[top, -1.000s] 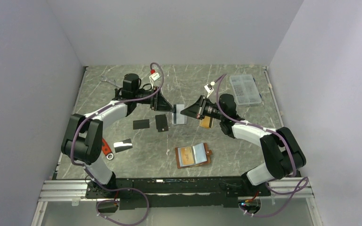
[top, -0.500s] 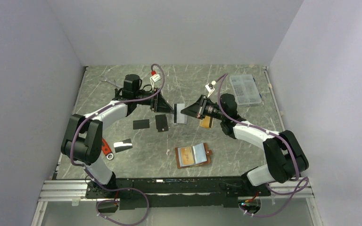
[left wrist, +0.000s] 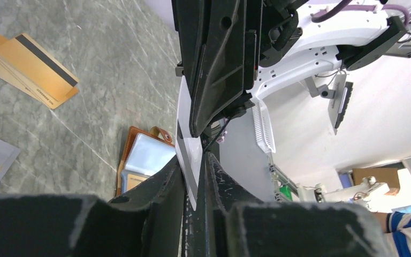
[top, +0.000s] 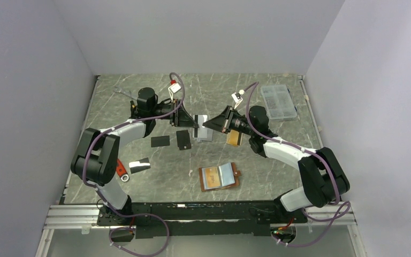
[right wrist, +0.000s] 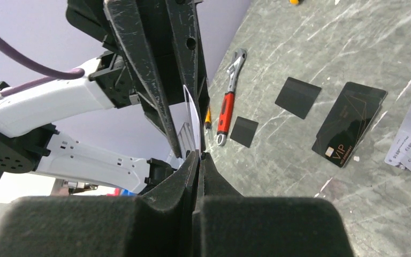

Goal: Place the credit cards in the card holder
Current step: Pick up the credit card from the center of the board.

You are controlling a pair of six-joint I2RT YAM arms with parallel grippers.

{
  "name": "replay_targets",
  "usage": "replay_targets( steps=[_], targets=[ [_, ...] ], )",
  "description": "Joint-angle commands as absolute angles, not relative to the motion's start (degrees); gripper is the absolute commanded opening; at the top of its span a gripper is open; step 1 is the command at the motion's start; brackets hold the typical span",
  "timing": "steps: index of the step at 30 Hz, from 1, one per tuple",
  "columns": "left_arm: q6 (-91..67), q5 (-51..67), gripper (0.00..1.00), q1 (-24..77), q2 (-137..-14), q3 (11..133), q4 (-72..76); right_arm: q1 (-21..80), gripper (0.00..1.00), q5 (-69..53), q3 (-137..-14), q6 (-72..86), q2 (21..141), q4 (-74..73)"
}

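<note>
A silver-grey credit card point(top: 199, 119) with a black stripe hangs in the air at the middle back, held from one side. My right gripper point(top: 208, 125) is shut on its one edge point(right wrist: 191, 115). My left gripper point(top: 191, 122) has its jaws closing in on the opposite edge point(left wrist: 188, 144). The tan card holder point(top: 220, 176) lies open on the table in front, its light blue inside point(left wrist: 145, 154) up. Other credit cards lie flat: two black ones point(top: 160, 141) point(top: 183, 139), orange ones point(top: 234, 138), silver ones point(top: 205, 134) and one at the left point(top: 139, 165).
A clear compartment box point(top: 278, 101) stands at the back right. A red-handled wrench point(top: 121, 170) lies by the left arm's base. In the right wrist view the black VIP card point(right wrist: 349, 123) and two small black cards point(right wrist: 298, 97) lie beside it.
My left gripper has stayed at the raised card and its jaws have narrowed around it. The right gripper has kept its grip and lifted the card slightly.
</note>
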State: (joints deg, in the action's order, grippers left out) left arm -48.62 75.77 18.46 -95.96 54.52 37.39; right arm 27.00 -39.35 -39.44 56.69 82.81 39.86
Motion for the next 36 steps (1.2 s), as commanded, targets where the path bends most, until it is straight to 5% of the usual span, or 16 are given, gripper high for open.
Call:
replay_targets(
  steps=[1, 11, 21, 26, 36],
  targets=[
    [-54.4, 79.3, 0.24, 19.3, -95.8, 54.5, 48.1, 27.6, 0.00, -38.4, -40.4, 56.6, 82.6, 42.5],
    [-48.2, 79.3, 0.13, 19.3, -93.3, 55.3, 39.4, 29.1, 0.12, -44.3, -39.9, 61.5, 84.6, 51.4],
    [-54.5, 79.8, 0.00, 17.8, -93.1, 55.2, 46.7, 29.6, 0.20, -47.5, -38.3, 63.5, 85.1, 54.5],
    [-57.4, 79.8, 0.00, 17.2, -93.0, 54.6, 50.4, 29.5, 0.37, -48.5, -38.2, 63.9, 84.0, 55.8],
    [-62.0, 79.3, 0.00, 17.3, -92.7, 54.3, 55.3, 31.3, 0.29, -46.7, -43.8, 61.4, 85.9, 51.4]
  ],
)
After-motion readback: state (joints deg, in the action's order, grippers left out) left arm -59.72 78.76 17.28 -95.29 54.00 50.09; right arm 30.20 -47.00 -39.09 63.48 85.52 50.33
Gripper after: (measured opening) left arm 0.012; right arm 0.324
